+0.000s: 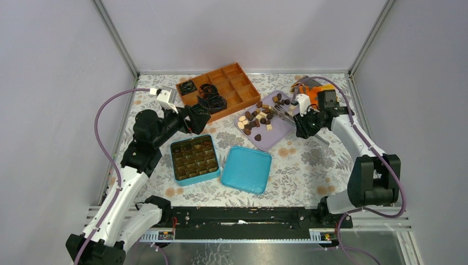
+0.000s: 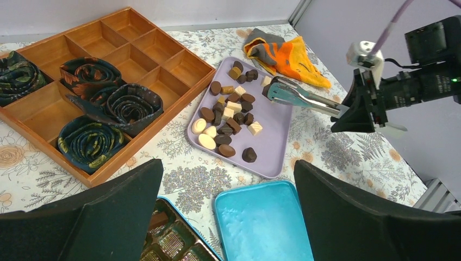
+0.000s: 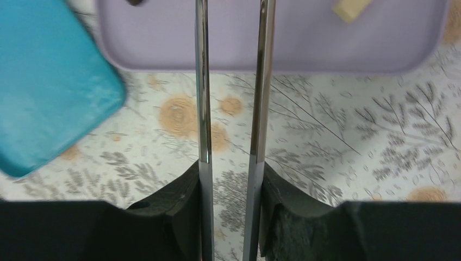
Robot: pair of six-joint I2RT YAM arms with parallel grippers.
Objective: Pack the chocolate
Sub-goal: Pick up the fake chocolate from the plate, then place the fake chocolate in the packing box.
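The chocolate (image 1: 258, 117) (image 2: 228, 117) lies in a loose heap of dark, brown and cream pieces on the purple tray (image 1: 277, 136) (image 2: 277, 144). My right gripper (image 1: 303, 119) (image 3: 231, 174) is shut on metal tongs (image 1: 284, 112) (image 2: 299, 97) (image 3: 202, 81), whose tips reach over the tray's right part, next to the heap. Whether a piece sits between the tips does not show. The blue tin (image 1: 194, 159) (image 2: 174, 239) with its gold-lined compartments stands open. My left gripper (image 1: 198, 118) (image 2: 227, 168) hangs open above the wooden divided tray's front left corner, just behind the tin.
The tin's blue lid (image 1: 246, 169) (image 2: 261, 223) (image 3: 49, 81) lies right of the tin. A wooden divided tray (image 1: 221, 88) (image 2: 136, 49) with dark rolled items stands at the back. An orange and grey cloth (image 1: 309, 87) (image 2: 282, 51) lies behind the purple tray.
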